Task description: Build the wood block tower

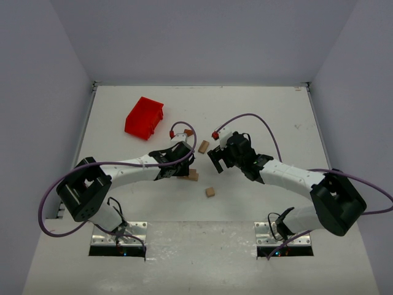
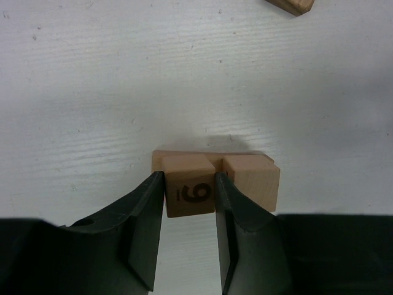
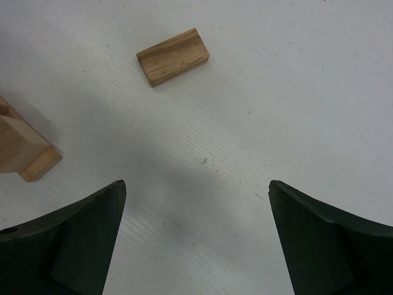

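At the left wrist, the left gripper [image 2: 189, 184] is covering both side faces of the numbered cube [image 2: 190, 195]. That cube and the neighbour cube [image 2: 253, 181] are hiding most of the slab [image 2: 178, 155] beneath them. A block [image 2: 290, 5] is being cut off by the top edge there. At the right wrist, the stack [image 3: 21, 150] is running off the left edge, so its far part is lying out of sight. From overhead, the brown piece [image 1: 188, 132] is showing too small to tell its shape.
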Action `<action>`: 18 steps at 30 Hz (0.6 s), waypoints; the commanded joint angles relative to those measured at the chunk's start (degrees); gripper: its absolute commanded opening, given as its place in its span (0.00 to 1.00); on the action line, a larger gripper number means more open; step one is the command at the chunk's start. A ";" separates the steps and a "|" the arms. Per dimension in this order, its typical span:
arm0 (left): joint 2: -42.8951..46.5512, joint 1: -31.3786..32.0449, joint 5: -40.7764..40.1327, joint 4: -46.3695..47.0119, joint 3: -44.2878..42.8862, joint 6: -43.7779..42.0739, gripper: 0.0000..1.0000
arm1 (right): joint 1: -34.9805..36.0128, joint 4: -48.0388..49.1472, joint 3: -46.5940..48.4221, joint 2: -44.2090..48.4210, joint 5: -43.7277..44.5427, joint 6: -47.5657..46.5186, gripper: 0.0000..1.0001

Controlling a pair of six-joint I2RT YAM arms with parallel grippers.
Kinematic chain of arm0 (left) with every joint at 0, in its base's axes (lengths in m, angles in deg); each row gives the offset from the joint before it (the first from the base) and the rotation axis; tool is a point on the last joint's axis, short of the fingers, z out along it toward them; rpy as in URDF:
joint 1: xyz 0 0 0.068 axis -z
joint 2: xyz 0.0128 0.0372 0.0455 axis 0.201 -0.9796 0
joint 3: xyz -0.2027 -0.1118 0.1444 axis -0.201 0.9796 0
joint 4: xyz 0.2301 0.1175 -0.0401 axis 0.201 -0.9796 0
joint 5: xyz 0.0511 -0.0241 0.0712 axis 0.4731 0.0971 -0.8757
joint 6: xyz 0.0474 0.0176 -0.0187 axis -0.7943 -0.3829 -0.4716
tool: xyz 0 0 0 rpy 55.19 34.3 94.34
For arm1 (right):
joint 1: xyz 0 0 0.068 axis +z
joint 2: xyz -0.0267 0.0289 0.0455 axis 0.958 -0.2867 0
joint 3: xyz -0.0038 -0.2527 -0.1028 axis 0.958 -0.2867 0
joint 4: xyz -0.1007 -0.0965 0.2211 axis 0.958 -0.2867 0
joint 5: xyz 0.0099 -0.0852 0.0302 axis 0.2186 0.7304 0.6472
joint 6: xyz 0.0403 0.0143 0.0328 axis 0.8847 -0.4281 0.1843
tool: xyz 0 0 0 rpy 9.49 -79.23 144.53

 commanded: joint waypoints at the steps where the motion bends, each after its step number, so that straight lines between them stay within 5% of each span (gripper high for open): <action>1: 1.05 0.51 -1.80 -1.66 0.27 -0.93 0.31 | -0.18 1.08 2.07 -0.20 -0.18 -0.30 0.99; 18: 0.70 0.51 -2.19 -2.14 0.36 -0.67 0.37 | -0.17 0.99 2.15 -0.33 0.17 -0.30 0.99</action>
